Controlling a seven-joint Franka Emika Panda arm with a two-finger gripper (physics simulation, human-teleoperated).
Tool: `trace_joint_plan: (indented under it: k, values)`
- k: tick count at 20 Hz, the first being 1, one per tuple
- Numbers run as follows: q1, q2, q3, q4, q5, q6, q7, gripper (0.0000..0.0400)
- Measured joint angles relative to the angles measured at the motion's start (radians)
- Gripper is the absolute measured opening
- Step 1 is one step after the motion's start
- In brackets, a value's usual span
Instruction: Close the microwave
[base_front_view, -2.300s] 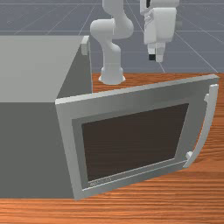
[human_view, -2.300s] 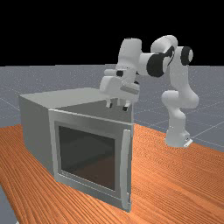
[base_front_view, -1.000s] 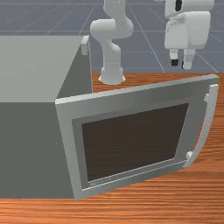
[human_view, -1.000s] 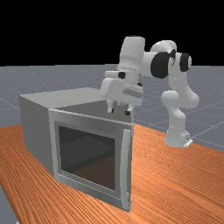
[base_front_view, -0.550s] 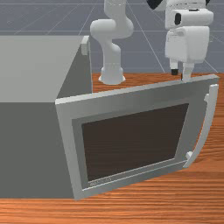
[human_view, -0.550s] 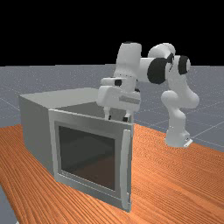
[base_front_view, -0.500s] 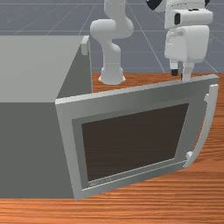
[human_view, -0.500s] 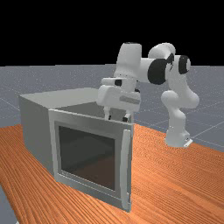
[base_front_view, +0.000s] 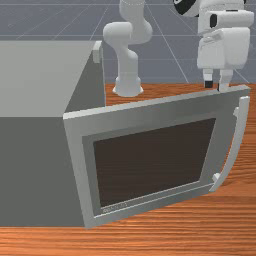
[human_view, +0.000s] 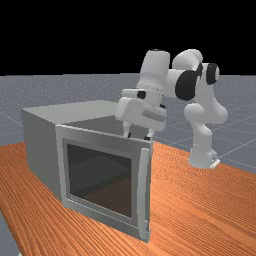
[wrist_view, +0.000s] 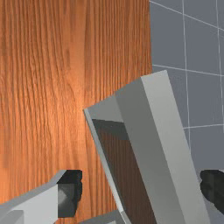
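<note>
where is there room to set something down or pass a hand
The orange-brown wooden table has room between the white jointed arm's base and the grey boxy microwave's open windowed door; another patch lies before the door's outer face. It is crowded at the door's top edge, by the open jaws.

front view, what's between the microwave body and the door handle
The door, with its dark window, spans from the microwave body to the handle; the front view shows that.

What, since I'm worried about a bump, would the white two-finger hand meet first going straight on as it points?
Probably the top edge of the open grey microwave door: the hand points down close to it, though depth is unclear.
</note>
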Motion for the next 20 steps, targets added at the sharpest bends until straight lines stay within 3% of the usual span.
trace_joint_plan:
  k: [2, 5, 6, 14, 15, 18, 19, 20]
  values:
    - [0.004, -0.009, 0.003, -0.019, -0.005, 0.029, -0.008, 0.04]
    - [0.01, 0.003, 0.0, 0.033, -0.014, -0.034, -0.01, 0.04]
    - [0.005, -0.012, 0.003, 0.008, -0.005, 0.0, -0.01, 0.04]
    - [0.008, 0.07, 0.0, 0.154, -0.007, -0.079, -0.022, 0.04]
    - [0.003, 0.125, 0.01, 0.255, 0.016, -0.177, -0.035, 0.04]
    - [0.001, 0.163, 0.013, 0.256, 0.022, -0.175, -0.036, 0.04]
    - [0.005, 0.245, 0.013, 0.39, 0.028, -0.252, -0.039, 0.04]
    - [0.0, 0.098, 0.004, 0.071, 0.003, 0.007, -0.02, 0.04]
